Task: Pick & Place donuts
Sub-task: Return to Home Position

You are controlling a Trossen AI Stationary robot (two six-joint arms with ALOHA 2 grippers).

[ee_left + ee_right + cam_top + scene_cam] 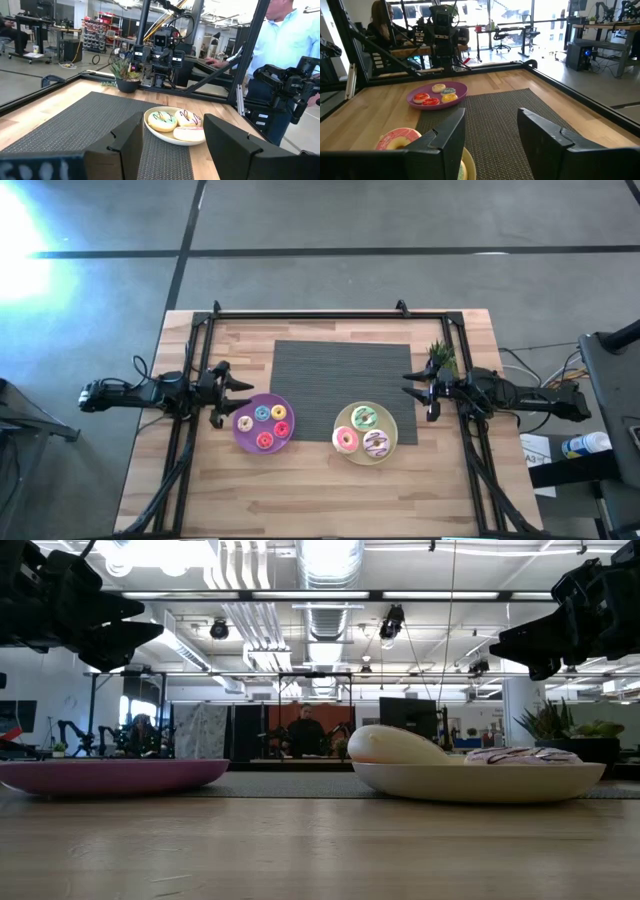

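**Status.** All donuts in view are plated. In my judgement only the withdrawal to rest remains.

**Location of the goods.**
- The small donuts [265, 441] lie clustered on the purple plate [245, 442]. Red, yellow, pale and one bluish ring can be made out.
- The larger donuts [363, 417], green-white, pink and purple-white, sit close together on the pale-yellow plate [391, 430].

**Grippers.**
- My left gripper [245, 397] hangs above the table [300, 490], just beside the purple plate's outer edge. Its fingers are partly open with nothing between them.
- My right gripper [407, 385] hangs near the pale-yellow plate, on the side away from the purple one. It is likewise partly open and empty.
- The low view shows both well above plate height.

**Recommended conduct.**
- I should hold that height and draw each arm straight back toward its own table edge, never across a plate.
- There is nothing to close upon, so the fingers need no action.
- On the right I must mind the plant [438, 355] near the wrist, and on both sides the black frame [330, 313].
- The plates look unanchored and would probably slide if nudged.

**Materials.**
- The donuts appear to be smooth, glossy moulded rings. The larger ones carry drizzle lines on their icing.
- The plates are round and shallow with low upturned rims.
- The dark mat [340, 375] is finely ribbed, and the pale-yellow plate rests partly on it.
- The table is pale jointed wood with visible grain.
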